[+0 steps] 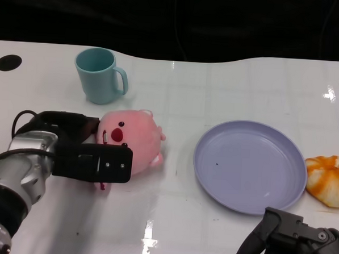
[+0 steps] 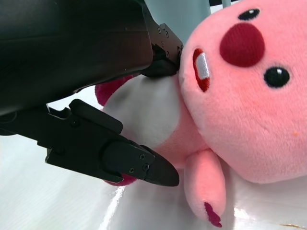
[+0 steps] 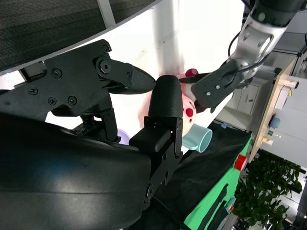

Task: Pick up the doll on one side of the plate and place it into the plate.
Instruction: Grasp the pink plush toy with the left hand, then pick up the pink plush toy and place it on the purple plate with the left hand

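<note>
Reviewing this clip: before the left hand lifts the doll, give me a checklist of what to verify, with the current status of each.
1. Left hand around the pink doll: ok, fingers lie on both sides of its body.
2. Grip firm enough to lift: cannot tell.
3. Doll clear of the teal mug: ok, a gap shows.
4. Purple plate free to receive it: ok, nothing lies in it.
5. Right hand out of the path: ok, near the table's front edge, holding nothing.
6. Orange object beside the plate: ok, outside its rim.

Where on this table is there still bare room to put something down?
The plate is empty inside. Bare tabletop lies between the pink doll and the plate, and behind the plate right of the teal mug. It is crowded around the left hand, doll and mug.
</note>
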You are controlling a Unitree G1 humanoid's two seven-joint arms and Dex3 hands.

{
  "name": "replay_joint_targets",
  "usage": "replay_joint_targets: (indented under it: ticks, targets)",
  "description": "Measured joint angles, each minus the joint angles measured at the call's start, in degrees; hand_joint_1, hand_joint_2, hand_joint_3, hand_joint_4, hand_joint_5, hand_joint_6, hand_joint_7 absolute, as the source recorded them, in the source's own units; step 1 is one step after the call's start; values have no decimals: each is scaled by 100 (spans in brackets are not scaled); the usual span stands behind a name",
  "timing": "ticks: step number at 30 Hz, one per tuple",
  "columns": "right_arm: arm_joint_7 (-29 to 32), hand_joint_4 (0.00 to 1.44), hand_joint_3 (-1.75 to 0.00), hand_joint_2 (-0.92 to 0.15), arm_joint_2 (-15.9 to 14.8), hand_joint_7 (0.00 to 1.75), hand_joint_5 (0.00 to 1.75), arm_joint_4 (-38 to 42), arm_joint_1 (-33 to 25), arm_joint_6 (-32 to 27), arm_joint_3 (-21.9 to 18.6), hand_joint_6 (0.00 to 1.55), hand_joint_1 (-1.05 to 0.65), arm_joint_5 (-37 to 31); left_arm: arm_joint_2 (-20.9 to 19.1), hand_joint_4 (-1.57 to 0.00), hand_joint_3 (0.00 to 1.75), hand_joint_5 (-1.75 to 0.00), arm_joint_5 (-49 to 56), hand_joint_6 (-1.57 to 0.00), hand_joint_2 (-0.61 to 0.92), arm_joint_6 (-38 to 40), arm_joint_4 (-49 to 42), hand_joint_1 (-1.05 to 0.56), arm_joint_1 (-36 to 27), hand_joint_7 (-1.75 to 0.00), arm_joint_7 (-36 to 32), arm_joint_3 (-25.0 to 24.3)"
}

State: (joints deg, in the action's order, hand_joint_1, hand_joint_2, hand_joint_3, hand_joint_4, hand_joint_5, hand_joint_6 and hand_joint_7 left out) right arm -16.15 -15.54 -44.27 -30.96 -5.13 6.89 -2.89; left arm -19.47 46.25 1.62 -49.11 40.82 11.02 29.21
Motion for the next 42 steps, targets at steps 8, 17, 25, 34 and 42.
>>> replay_joint_targets:
  ticks: [8, 17, 25, 34, 42]
  targets:
    - [0, 65, -69, -75, 0, 133, 162, -112, -37, -18, 1, 57, -28, 5, 234, -88, 3, -13, -146, -101, 91, -265, -723, -38, 225, -8, -366, 171]
    - [1, 66, -71, -74, 3, 133, 162, -108, -6, -18, 4, 58, -26, 5, 280, -73, 38, -174, -220, -81, 92, -616, -961, -23, 118, -101, -1380, 218]
    - [3, 65, -72, -74, 14, 133, 163, 65, 122, -20, 4, 58, -27, 13, 191, -91, 80, -175, -461, -67, 71, -1233, -897, -18, -186, -174, -2337, 13]
    - [6, 66, -70, -74, 25, 132, 162, 183, 187, -74, -3, 58, -24, 30, 178, -94, 111, -175, -1201, -70, 54, -1192, -75, -20, -491, -175, -1994, -586]
    - [15, 64, -69, -75, 22, 131, 162, 118, 91, -73, -12, 58, -26, 39, 251, -96, 124, -175, -1763, -76, 46, -535, 1434, -17, -1025, -175, -1375, -1100]
